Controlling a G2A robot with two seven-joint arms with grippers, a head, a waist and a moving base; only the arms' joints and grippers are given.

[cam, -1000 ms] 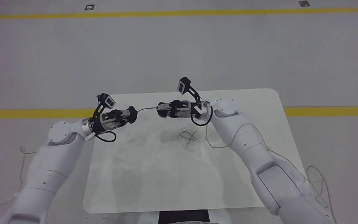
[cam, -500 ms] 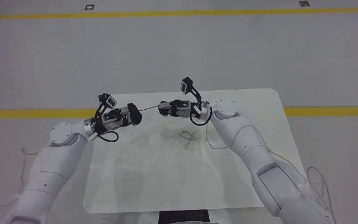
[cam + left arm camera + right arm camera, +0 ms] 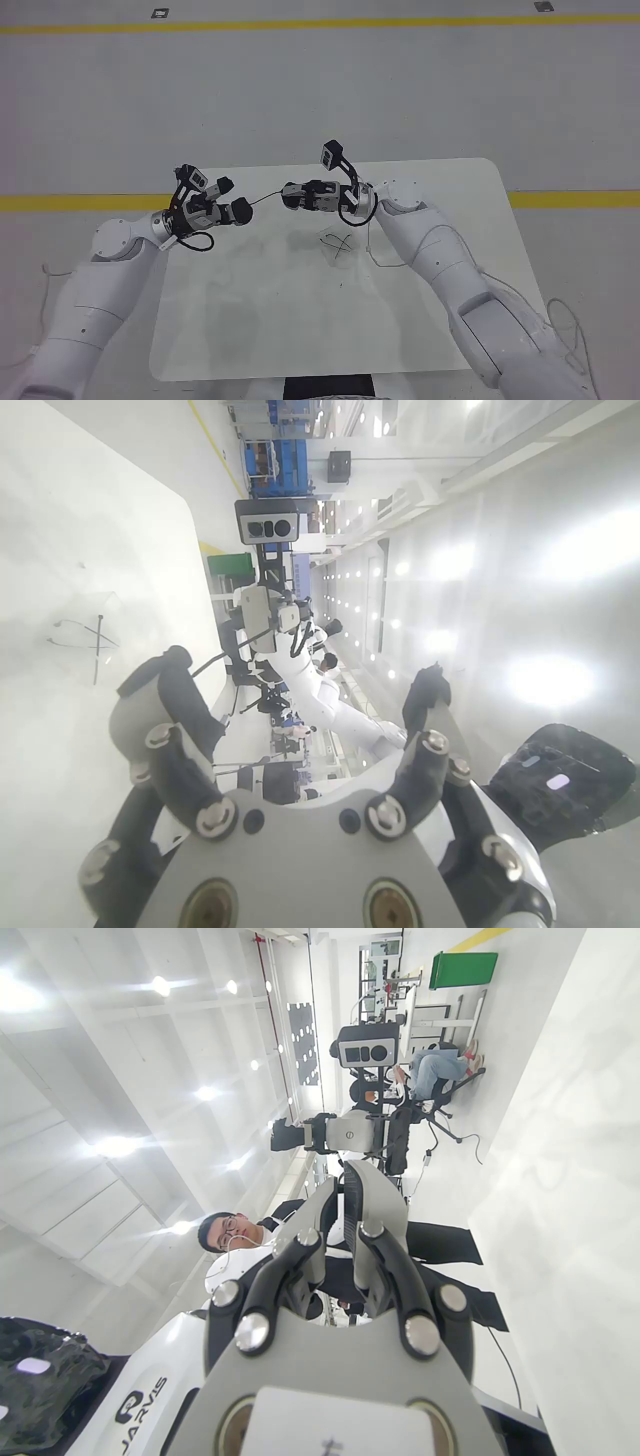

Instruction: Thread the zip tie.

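A thin black zip tie (image 3: pixel 266 195) hangs in the air above the white table's (image 3: pixel 430 320) far edge. My right gripper (image 3: pixel 287 193) is shut on one end of it, and its fingers (image 3: pixel 361 1188) press together in the right wrist view. My left gripper (image 3: pixel 233 199) stands open just beyond the tie's other end. In the left wrist view its fingers (image 3: pixel 172 680) are spread wide, and the zip tie (image 3: pixel 207 664) ends close beside one of them. Whether they touch I cannot tell.
Several loose black zip ties (image 3: pixel 338 243) lie crossed on the table below the right arm, also in the left wrist view (image 3: pixel 85 635). The near half of the table is bare white surface. The floor has yellow lines (image 3: pixel 560 198).
My left gripper was shut on the zip tie's free end and has now opened, letting it go. The right gripper keeps its hold and has hardly moved.
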